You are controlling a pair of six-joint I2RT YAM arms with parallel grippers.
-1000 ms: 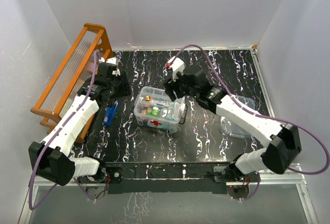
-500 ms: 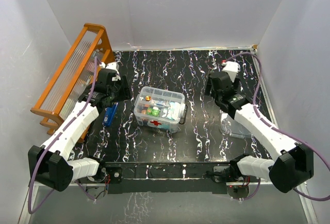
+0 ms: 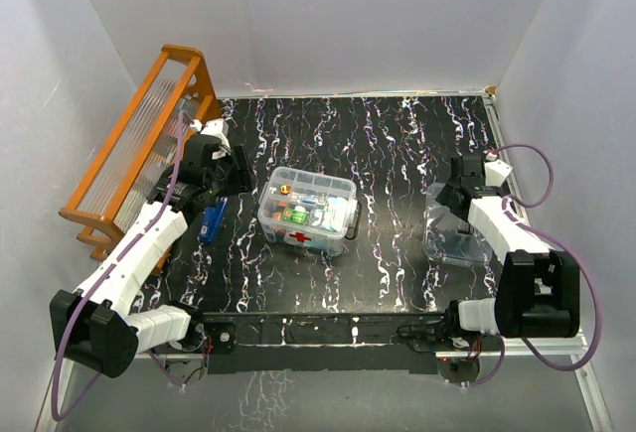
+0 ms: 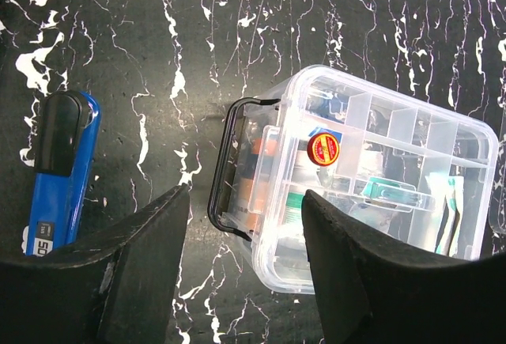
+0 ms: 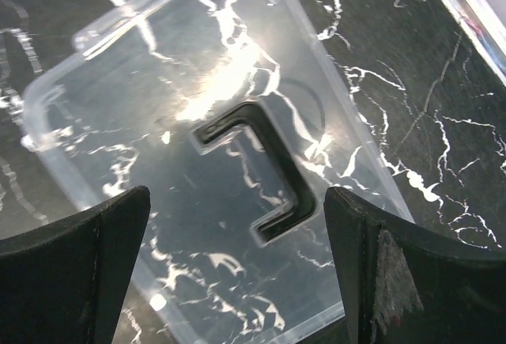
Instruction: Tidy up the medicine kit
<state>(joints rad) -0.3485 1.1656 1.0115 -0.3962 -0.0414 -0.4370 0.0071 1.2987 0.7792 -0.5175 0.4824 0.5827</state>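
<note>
The medicine kit (image 3: pixel 306 212), a clear box with a red cross on its near side, stands mid-table with its top off and small items in a divided insert. In the left wrist view the kit (image 4: pixel 371 178) shows a dark side handle (image 4: pixel 225 166). My left gripper (image 3: pixel 235 169) hovers open just left of it; the left gripper (image 4: pixel 245 281) has the box's near corner showing between its fingers (image 4: pixel 142 265). The clear lid (image 3: pixel 459 238) lies flat at the right. My right gripper (image 5: pixel 237 281) hangs open above the lid (image 5: pixel 198 162) and its dark handle (image 5: pixel 273 174), holding nothing.
A blue device (image 3: pixel 212 221) with a black end lies left of the kit, also seen as the blue device (image 4: pixel 59 170) beside my left finger. An orange wooden rack (image 3: pixel 139 144) leans at the table's left edge. White walls enclose three sides.
My right arm swung away from above the kit to the right, over the lid, and its jaws opened wider. The left arm barely shifted.
</note>
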